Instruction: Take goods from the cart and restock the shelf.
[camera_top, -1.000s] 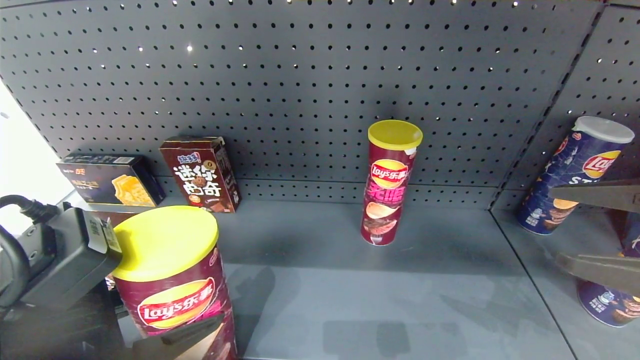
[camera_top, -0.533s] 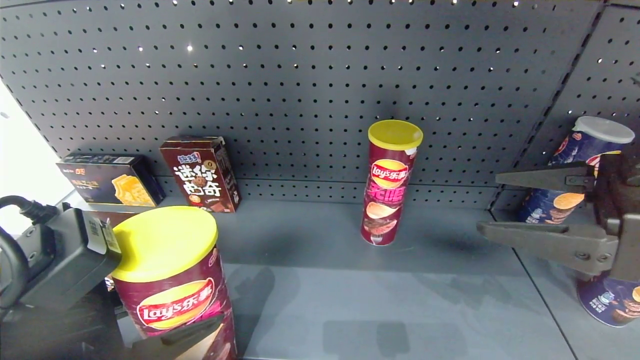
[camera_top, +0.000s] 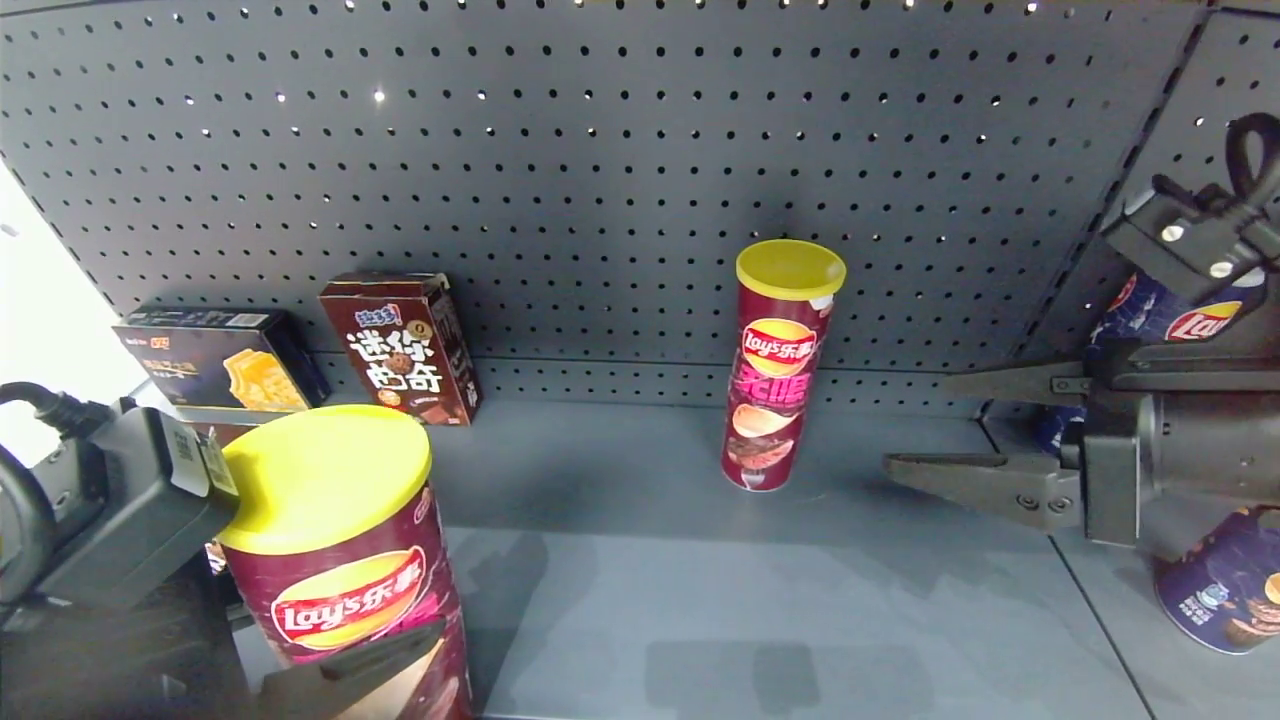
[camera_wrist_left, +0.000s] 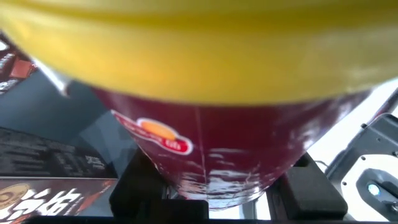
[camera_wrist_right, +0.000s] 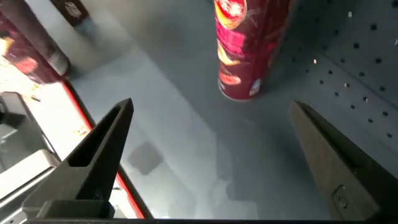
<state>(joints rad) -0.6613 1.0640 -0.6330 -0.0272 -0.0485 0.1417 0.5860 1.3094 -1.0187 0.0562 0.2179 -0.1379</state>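
Left gripper (camera_wrist_left: 214, 196) clamped on maroon chip can (camera_top: 340, 560), yellow lid up, held upright over shelf (camera_top: 700, 600) front-left, likely ready for placing. Right gripper (camera_top: 920, 425) empty, fingers spread wide, near matching shelved can (camera_top: 775, 370), not touching.

Right gripper (camera_top: 920, 423) came down with 2 long, dark-grey tapered fingers (camera_top: 985, 482), 2 screws at 1 finger's base, a black block behind and a black cable loop (camera_top: 1240, 150) above. Left wrist housing (camera_top: 120, 510) was black, boxy and white-labelled, with a black cable (camera_top: 45, 405) behind.
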